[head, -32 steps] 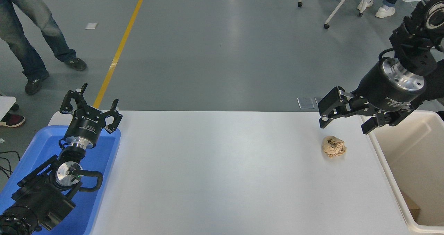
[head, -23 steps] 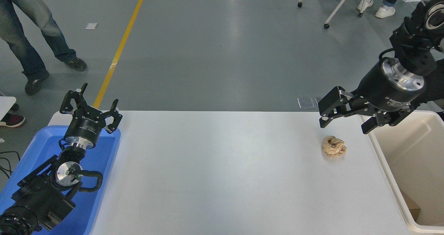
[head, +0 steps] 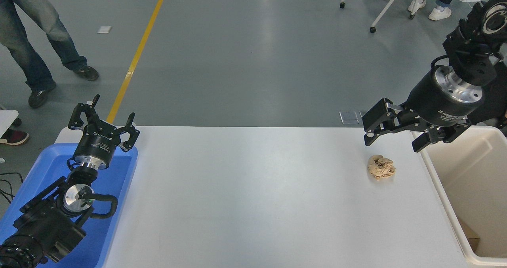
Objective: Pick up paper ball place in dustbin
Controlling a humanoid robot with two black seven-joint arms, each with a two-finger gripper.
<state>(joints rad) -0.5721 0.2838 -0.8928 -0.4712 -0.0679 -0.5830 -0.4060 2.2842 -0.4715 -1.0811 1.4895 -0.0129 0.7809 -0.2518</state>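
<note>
While the crumpled tan paper ball lies on the table, the right gripper hovers wide open, empty.

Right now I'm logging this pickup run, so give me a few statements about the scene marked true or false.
1. The paper ball lies on the white table. True.
2. The right gripper is shut on the ball. False: its jaws are open, above and apart from the ball.
3. The dustbin stands at the table's right end. True.
4. The ball is inside the blue tray. False: the tray is at the far left, under the left gripper.
5. The left gripper is open. True.
</note>
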